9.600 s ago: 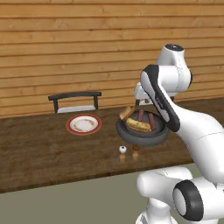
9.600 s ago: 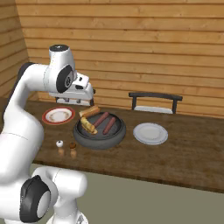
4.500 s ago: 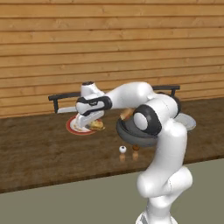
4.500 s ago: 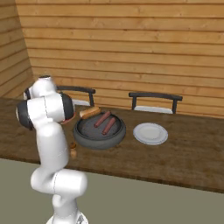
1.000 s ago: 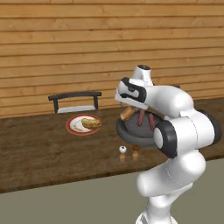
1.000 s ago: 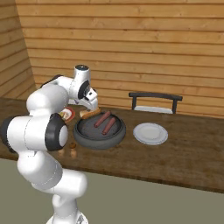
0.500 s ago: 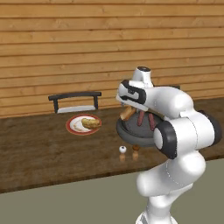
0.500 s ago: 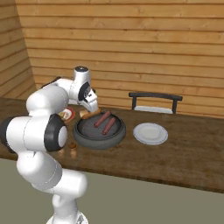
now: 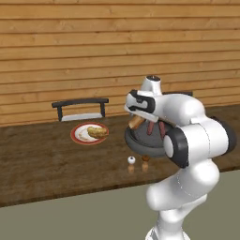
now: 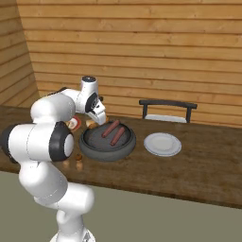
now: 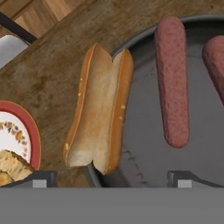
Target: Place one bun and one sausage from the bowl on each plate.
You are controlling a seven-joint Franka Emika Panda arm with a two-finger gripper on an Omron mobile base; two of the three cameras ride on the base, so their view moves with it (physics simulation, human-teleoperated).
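The bun [image 11: 99, 114] lies across the rim of the bowl [image 11: 144, 153], directly ahead of the wide-open, empty jaws, with two sausages [image 11: 173, 78] beyond; a misaligned closure could tip it onto the worktop [image 11: 48, 74].

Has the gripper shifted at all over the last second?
Yes. The gripper has dropped slightly toward the bowl, closing on the bun at its rim; jaws open.

red-rimmed plate [image 9: 80, 138]: holds a bun [image 9: 97, 132] | bowl [image 9: 136, 141]: second bun [image 9: 137, 122] on rim, sausages [image 9: 161, 129] inside
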